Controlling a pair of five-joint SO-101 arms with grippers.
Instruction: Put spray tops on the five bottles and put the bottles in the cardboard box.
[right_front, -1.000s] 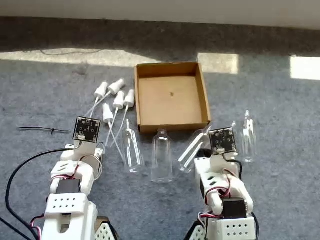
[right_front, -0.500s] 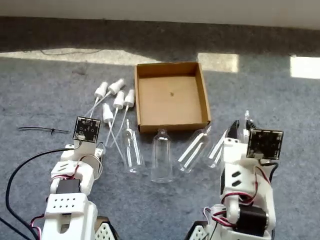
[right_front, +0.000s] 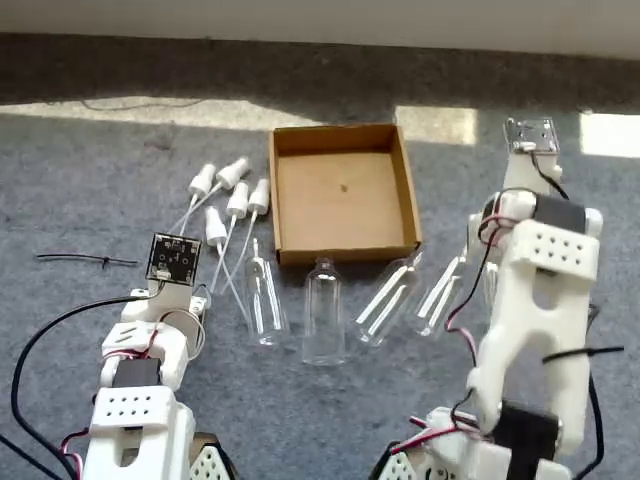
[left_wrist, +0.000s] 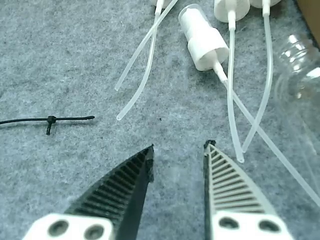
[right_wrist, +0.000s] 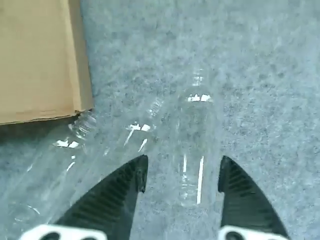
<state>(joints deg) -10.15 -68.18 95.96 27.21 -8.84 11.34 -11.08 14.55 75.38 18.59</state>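
Observation:
Several clear bottles lie in a row on the grey carpet in front of the cardboard box (right_front: 345, 190): five in all. Several white spray tops (right_front: 232, 195) with long tubes lie to the left of the box. My left gripper (left_wrist: 177, 147) is open just above the carpet, short of a spray top (left_wrist: 202, 42) and its tubes. My right gripper (right_wrist: 184, 160) is open above a clear bottle (right_wrist: 195, 135), which lies beside two more bottles (right_wrist: 120, 145). The raised right arm (right_front: 535, 270) hides the carpet right of the row.
A black cable tie (left_wrist: 47, 120) lies on the carpet left of the spray tops, also seen in the high view as a cable tie (right_front: 85, 260). The box corner (right_wrist: 45, 60) is close to the bottle necks. A black cable (right_front: 40, 350) loops beside the left arm (right_front: 150, 340).
The right arm has lifted high and swung away from the front edge, over the rightmost bottles. The left arm has stayed still.

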